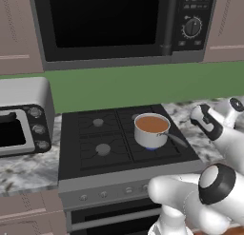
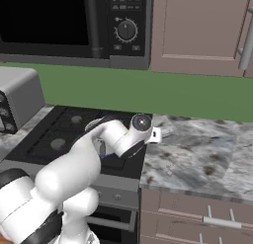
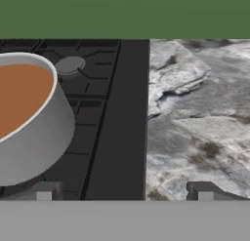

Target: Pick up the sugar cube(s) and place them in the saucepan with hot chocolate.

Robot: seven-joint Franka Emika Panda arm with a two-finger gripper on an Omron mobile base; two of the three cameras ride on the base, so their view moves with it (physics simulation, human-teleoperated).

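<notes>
The gripper (image 3: pixel 124 193) stands wide apart and holds nothing; in the hand view its two grey fingertips (image 3: pixel 44 191) rise far from each other at the bottom, one over the stove's edge and one over the counter, with the seam between stove and counter running up between them. The microwave (image 1: pixel 119 24) hangs across the top of the left base view, black-fronted with a round dial at its right, above a green back wall (image 1: pixel 143 84). Pinkish-brown cabinets (image 2: pixel 197 30) flank it, and drawers (image 2: pixel 197 218) of the same colour sit under the counter. The black stove (image 1: pixel 95 139) fills the middle, with four burners and a row of knobs along its grey front. To its right lies the marbled grey counter (image 2: pixel 207 154); to its left stands a silver toaster oven (image 1: pixel 21 117). The white arm (image 2: pixel 74 174) reaches up from the base over the stove's right edge. The saucepan (image 1: pixel 151 130) sits on the stove's right front burner, upright, brown liquid inside, its thin dark handle pointing right and toward the front; in the hand view it is at the left, near the left fingertip.
</notes>
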